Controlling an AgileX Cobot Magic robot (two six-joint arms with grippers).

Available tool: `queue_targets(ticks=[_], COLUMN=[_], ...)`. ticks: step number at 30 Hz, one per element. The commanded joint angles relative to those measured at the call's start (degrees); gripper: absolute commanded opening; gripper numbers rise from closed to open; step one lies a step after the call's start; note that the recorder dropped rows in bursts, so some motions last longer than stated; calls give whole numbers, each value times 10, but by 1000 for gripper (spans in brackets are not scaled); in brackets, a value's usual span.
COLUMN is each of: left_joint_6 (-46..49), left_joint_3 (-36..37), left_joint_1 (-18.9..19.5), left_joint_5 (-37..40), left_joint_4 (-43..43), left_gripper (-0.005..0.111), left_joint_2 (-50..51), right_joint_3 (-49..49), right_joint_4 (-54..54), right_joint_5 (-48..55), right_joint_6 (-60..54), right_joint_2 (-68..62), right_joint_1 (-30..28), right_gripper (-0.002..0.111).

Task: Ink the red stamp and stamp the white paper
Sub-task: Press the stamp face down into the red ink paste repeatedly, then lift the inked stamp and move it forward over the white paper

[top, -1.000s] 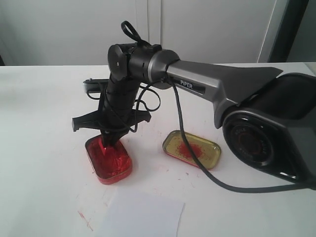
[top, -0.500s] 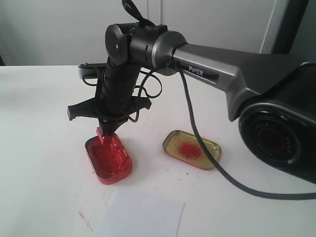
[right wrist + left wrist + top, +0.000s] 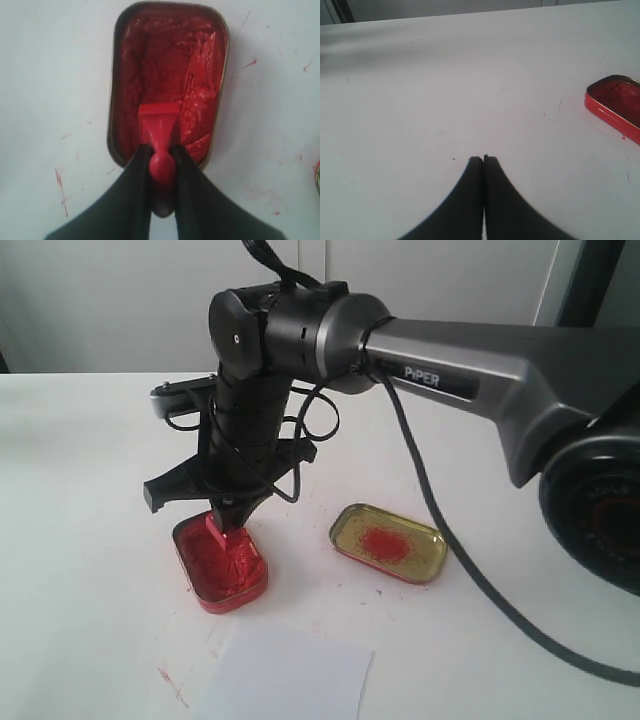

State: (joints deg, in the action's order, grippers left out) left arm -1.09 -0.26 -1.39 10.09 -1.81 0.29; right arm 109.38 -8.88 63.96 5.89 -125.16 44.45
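My right gripper (image 3: pixel 224 523) (image 3: pixel 160 150) is shut on the knob handle of the red stamp (image 3: pixel 219 533) (image 3: pixel 158 126). The stamp's square base is held above the red ink paste of the open tin (image 3: pixel 220 563) (image 3: pixel 167 75), at the tin's far left end in the exterior view. The white paper (image 3: pixel 285 673) lies flat near the front edge, apart from the tin. My left gripper (image 3: pixel 483 159) is shut with nothing between its fingers, over bare table, with the ink tin (image 3: pixel 615 102) off to one side. The left gripper does not show in the exterior view.
A gold tin lid (image 3: pixel 388 542) with a red smear lies right of the ink tin. Red ink marks (image 3: pixel 172 685) stain the white table left of the paper. A black cable (image 3: pixel 470 575) hangs from the right arm past the lid.
The right gripper has risen with the stamp, lifting the stamp's base clear of the ink paste. The arm has shifted slightly.
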Motion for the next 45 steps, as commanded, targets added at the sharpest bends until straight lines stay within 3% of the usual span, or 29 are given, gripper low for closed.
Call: queue_targets(ticks=[1,18,45], left_joint_6=[-2,-2,-2], left_joint_3=[3,3,3], left_joint_1=[0,0,0], left_joint_5=[-2,-2,-2], left_joint_4=[-3,-3,-3], left_gripper=[0,0,0], left_joint_2=[-3,-3,-3], right_joint_3=[-34,-181,-344], right_joint_4=[14,61,127], right_joint_5=[-11,-73,-134], right_joint_6=[-28,-33,-11], right_joint_2=[36,130,168], right_joint_1=[12,41,111], right_gripper=[0,0,0])
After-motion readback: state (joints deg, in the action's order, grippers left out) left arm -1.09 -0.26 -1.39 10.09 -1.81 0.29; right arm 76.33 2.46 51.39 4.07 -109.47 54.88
